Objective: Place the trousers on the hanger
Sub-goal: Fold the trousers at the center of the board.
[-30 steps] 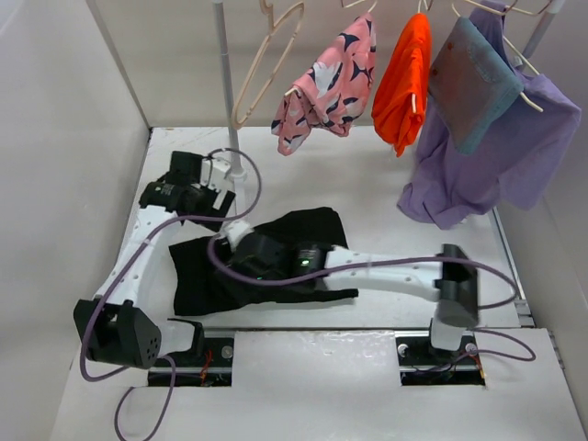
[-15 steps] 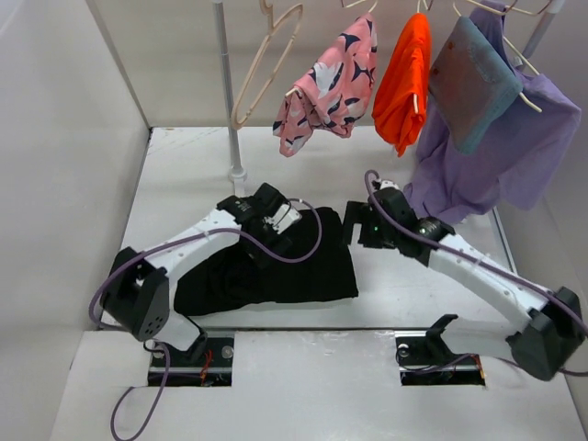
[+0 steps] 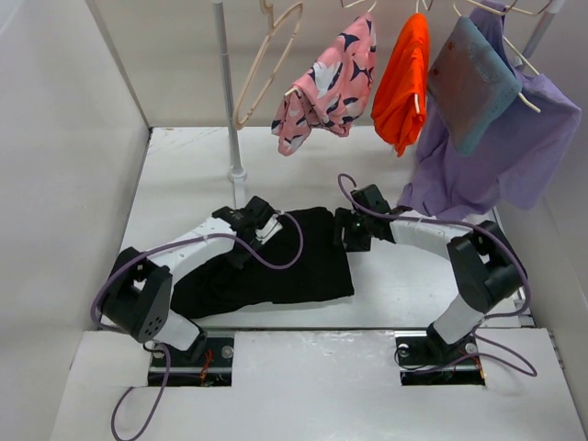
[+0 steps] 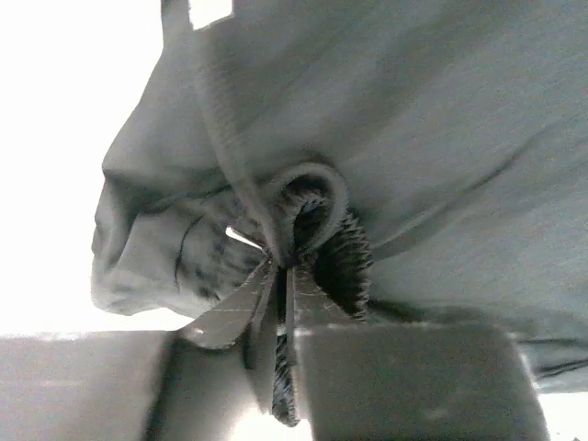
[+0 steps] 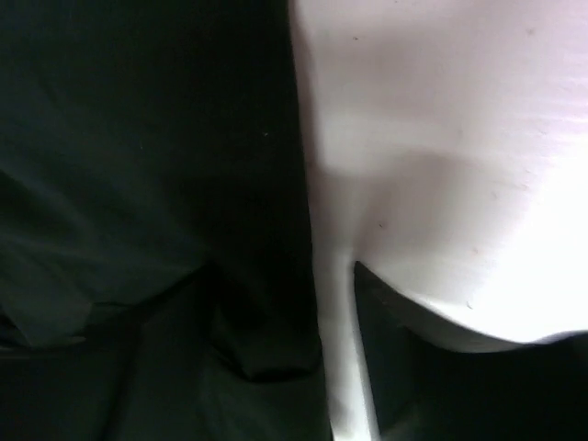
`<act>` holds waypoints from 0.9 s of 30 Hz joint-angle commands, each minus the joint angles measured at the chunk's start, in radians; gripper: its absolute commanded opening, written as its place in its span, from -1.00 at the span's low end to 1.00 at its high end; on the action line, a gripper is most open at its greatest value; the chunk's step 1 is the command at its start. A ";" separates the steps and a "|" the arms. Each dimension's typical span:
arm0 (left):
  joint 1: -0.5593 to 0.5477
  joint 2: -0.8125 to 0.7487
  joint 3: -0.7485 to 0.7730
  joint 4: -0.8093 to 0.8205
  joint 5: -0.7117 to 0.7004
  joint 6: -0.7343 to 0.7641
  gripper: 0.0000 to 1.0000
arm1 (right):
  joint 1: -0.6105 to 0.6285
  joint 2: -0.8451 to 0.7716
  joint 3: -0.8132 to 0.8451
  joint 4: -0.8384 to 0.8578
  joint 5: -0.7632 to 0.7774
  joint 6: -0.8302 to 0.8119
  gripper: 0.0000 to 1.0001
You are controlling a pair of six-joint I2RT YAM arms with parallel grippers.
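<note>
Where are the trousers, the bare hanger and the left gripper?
the trousers (image 3: 299, 266): top view, middle of the black cloth.
the hanger (image 3: 241, 118): top view, lower corner of the wooden frame.
left gripper (image 4: 280, 276): left wrist view, between jaws pinching a cloth fold.

Nothing readable is showing in any of the three views: no text, label, brand mark, number or sign is coming through. Both wrist views are running too close and too blurred for fine print to be made out.
</note>
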 commanded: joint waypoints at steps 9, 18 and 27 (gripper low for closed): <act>0.223 -0.250 0.023 0.015 -0.067 0.045 -1.00 | -0.164 -0.039 -0.140 0.222 -0.163 0.092 -1.00; 0.375 -0.324 0.003 0.016 -0.058 0.056 -1.00 | -0.154 -0.345 -0.280 0.183 0.079 0.198 -1.00; 0.489 -0.324 -0.264 0.197 -0.139 0.106 -0.77 | -0.123 -0.311 -0.219 0.055 0.170 0.152 -0.22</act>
